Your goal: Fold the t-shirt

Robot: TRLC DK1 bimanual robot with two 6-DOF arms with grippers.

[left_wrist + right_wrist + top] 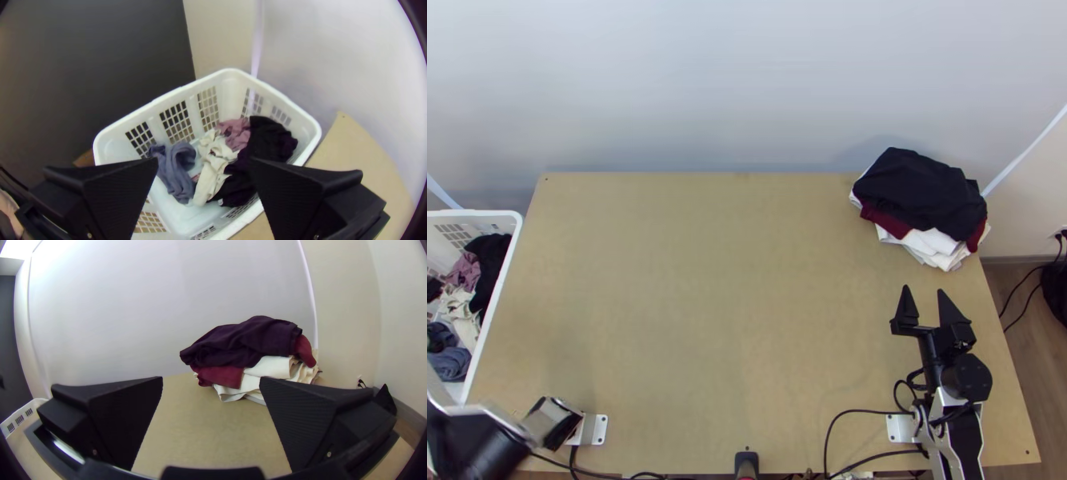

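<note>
"t-shirt, whr is it? big stuff 1st, pls."

"ok. table (731,304), then basket (231,86) just past its lft edge. t-shirt's prob in there, can't tell which pc."

"which arm's nearer?"

"lft arm (475,444), def, it's by the basket. rt arm (971,376) is well apart, across the table, pointing twd the folded stack (923,192) at the far rt corner."

"grippers?"

"lft gripper (204,162): fingers wide apart, nothing btwn them. rt gripper (923,289): spread too, holding nada."

"which way's the laundry frm the lft one?"

"straight out past its fingertips, down in the basket, all bunched. dark cloth (271,138) is off twd one finger, blue-grey cloth (178,171) twd the other. cream cloth (211,178) is abt mid-gap, long axis running away frm the gripper, not across it. pink cloth (238,133), smallest, sits farther in."

"next move, imo?"

"lft arm dips in, fingers close across the narrow width of 1 pc, lift it out onto the table. no folding til it's spread flat. cream one's lined up best, if that's the shirt."

"risk?"

"cream & dark pcs touch, so a deep grab cld drag up 2. shallow pinch, then chk."
</note>
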